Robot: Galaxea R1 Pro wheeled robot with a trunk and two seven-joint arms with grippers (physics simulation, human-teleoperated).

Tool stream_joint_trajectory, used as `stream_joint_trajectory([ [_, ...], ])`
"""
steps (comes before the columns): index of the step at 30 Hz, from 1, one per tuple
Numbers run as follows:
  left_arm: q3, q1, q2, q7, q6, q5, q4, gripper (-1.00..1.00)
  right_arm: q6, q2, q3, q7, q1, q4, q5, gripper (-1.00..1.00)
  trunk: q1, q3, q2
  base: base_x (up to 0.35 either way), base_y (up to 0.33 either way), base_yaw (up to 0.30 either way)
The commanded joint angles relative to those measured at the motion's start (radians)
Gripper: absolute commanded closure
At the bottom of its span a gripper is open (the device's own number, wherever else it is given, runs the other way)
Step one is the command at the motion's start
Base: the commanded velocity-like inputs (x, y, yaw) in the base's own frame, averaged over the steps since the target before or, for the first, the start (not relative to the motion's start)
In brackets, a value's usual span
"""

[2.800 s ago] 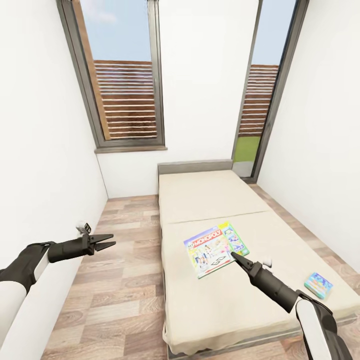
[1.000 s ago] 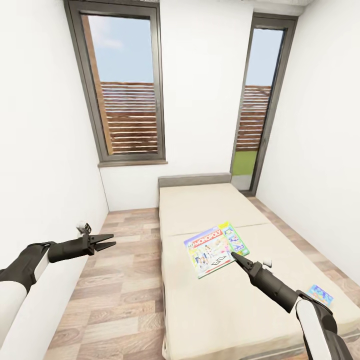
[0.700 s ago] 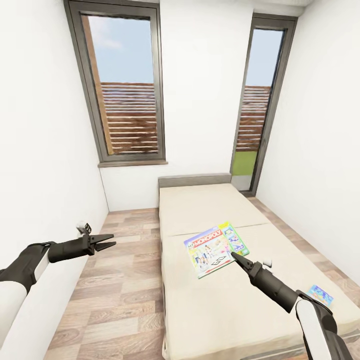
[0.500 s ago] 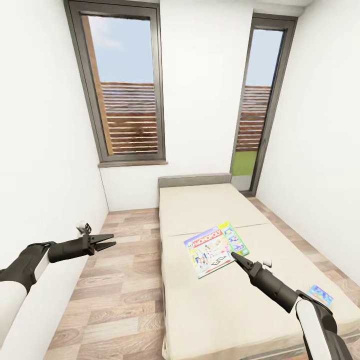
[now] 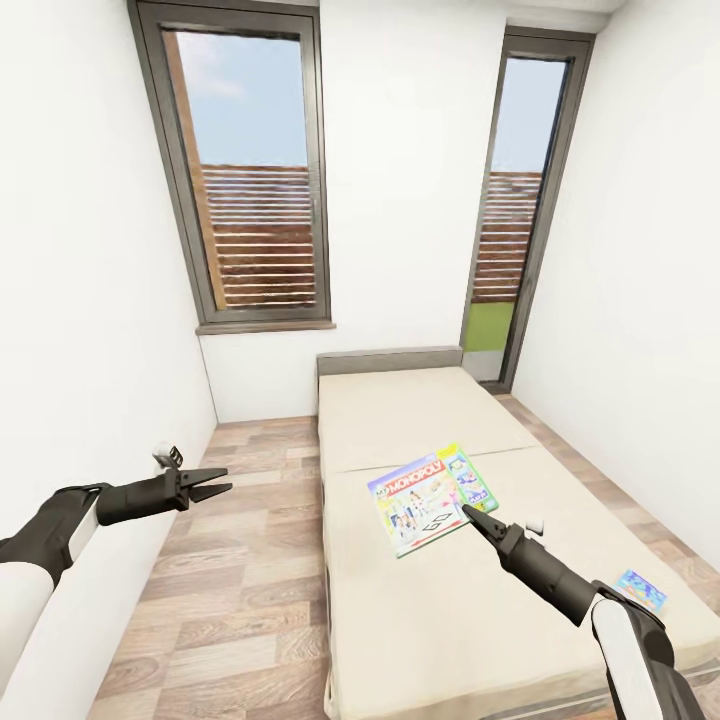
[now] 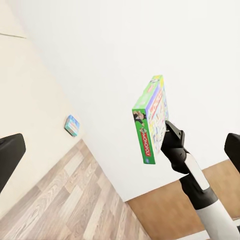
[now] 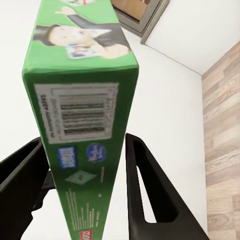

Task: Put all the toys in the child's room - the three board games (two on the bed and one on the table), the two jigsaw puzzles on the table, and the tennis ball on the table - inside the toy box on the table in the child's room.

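My right gripper [image 5: 468, 511] is shut on one edge of the green Monopoly board game [image 5: 430, 498], which hangs over the middle of the bed [image 5: 420, 410]. In the right wrist view the game's green side [image 7: 80, 115] sits between the two black fingers [image 7: 142, 175]. The left wrist view shows the game [image 6: 150, 120] held clear of the mattress. A small blue board game [image 5: 638, 590] lies flat on the bed near its right edge, also seen as a blue box [image 6: 72, 125]. My left gripper [image 5: 215, 485] hangs open over the floor, left of the bed, holding nothing.
The bed stands against the far wall between a window [image 5: 250, 180] and a tall glass door [image 5: 515, 220]. Wood floor [image 5: 240, 580] runs along the bed's left side. A white wall [image 5: 90, 300] is close on my left, another on the right.
Since the oldest frame the head view has tilted upward, so the room and bed shifted down. Over the last second neither arm nor either game has moved.
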Motion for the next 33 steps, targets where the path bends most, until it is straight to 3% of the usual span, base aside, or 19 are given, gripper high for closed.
stream_joint_trajectory([
  [1, 0.000, -0.001, 0.000, -0.004, 0.011, 0.000, 0.000, -1.00, 0.005, 0.000, -0.001, 0.003, -0.001, 0.000, -0.001, 1.00, 0.001, -0.002, -0.002, 0.000, -0.016, -0.019],
  [16, -0.001, -0.001, 0.000, -0.004, 0.011, 0.000, -0.003, -1.00, 0.004, 0.000, -0.002, 0.003, -0.001, 0.004, -0.001, 1.00, 0.001, -0.002, -0.002, 0.000, -0.178, -0.245],
  [33, -0.001, -0.001, 0.000, -0.004, 0.011, 0.000, -0.003, -1.00, 0.005, 0.000, -0.003, 0.004, -0.001, 0.004, -0.001, 1.00, 0.001, -0.002, -0.002, 0.000, -0.010, -0.279],
])
